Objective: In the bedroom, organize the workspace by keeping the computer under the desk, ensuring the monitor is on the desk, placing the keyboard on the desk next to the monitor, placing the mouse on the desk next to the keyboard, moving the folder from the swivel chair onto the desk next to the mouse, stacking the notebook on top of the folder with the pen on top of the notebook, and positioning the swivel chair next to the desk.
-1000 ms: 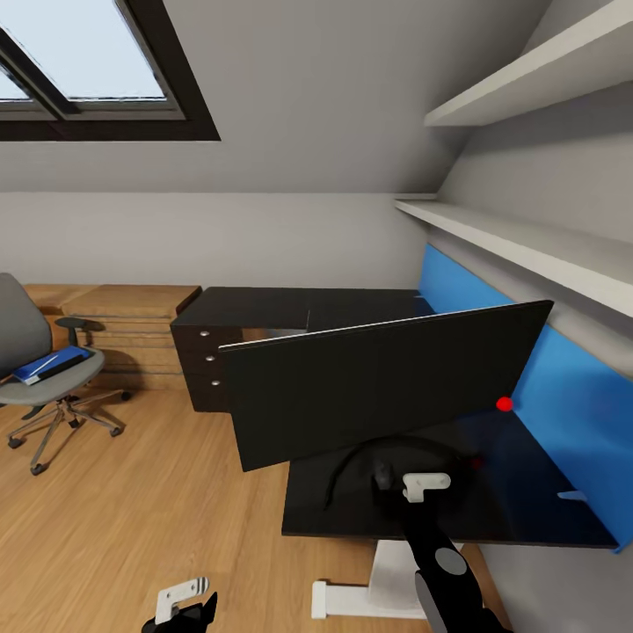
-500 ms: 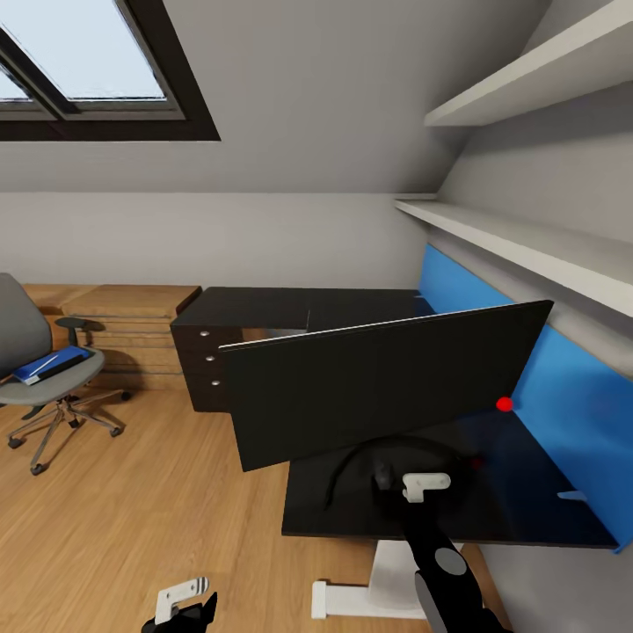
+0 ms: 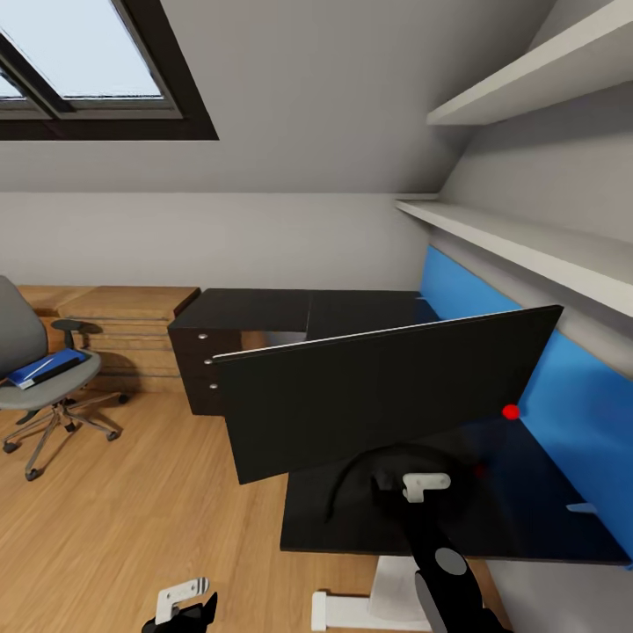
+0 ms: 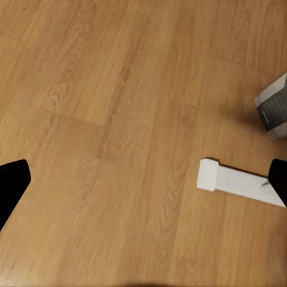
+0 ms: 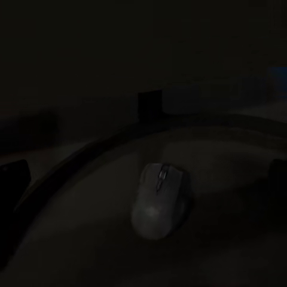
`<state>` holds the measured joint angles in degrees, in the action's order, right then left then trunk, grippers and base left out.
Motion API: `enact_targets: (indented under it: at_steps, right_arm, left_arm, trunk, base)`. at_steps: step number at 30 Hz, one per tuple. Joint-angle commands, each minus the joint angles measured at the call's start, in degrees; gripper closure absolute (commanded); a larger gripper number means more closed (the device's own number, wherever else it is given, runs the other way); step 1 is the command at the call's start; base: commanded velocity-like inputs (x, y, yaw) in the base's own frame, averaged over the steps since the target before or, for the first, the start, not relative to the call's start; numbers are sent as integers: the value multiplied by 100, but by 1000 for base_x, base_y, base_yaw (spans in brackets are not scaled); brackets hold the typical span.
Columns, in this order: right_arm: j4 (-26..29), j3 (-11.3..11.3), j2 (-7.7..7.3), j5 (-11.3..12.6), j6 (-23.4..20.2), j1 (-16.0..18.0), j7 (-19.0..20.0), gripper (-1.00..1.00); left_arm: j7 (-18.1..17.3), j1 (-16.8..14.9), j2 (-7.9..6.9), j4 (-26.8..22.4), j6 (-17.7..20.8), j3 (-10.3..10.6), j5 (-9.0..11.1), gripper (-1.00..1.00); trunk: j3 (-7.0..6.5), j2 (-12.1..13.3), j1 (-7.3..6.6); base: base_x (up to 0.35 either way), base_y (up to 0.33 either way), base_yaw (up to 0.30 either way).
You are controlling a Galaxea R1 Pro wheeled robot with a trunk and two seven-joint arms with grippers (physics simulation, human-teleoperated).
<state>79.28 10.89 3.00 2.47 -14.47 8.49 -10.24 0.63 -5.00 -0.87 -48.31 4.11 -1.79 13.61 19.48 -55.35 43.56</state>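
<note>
The wide black monitor (image 3: 378, 387) stands on the glossy black desk (image 3: 527, 519), its curved foot (image 3: 352, 466) near the front edge. My right gripper (image 3: 387, 485) hovers low over that foot. In the right wrist view it is open (image 5: 149, 167), with the small dark mouse (image 5: 160, 200) lying on the desktop between and just beyond its fingertips, untouched. My left gripper (image 3: 189, 607) hangs open (image 4: 146, 173) over the wood floor, holding nothing. The grey swivel chair (image 3: 35, 378) stands at the far left with the blue folder (image 3: 48, 367) on its seat. A corner of the grey computer (image 4: 274, 110) sits on the floor.
The desk's white pedestal (image 3: 387, 589) and foot bar (image 4: 239, 179) are just below me. A dark drawer unit (image 3: 202, 360) adjoins the desk, with low oak shelving (image 3: 123, 325) behind. Wall shelves (image 3: 527, 246) and a blue panel (image 3: 580, 413) line the right.
The whole head view has shifted slightly, so the camera moved a little. Both grippers moved slightly forward with it, while the monitor keeps its place on the desk.
</note>
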Motion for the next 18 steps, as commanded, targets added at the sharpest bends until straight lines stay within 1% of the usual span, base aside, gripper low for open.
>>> enact_targets:
  at_steps: [1,8,18]
  right_arm:
    - [8,12,-2,26,-30,4,-40,-100]
    - [8,10,-2,26,-30,4,-40,-100]
    - [4,9,-2,26,-30,4,-40,-100]
  left_arm:
    - [7,-1,-1,-11,36,2,61,-100]
    - [13,-1,1,-11,37,1,63,-100]
    - [21,-1,39,-11,38,-3,57,-100]
  trunk:
    - [7,-5,1]
    - [7,-5,1]
    - [187,-406,220]
  base:
    - [17,0,0]
    - [8,0,0]
    - [1,0,0]
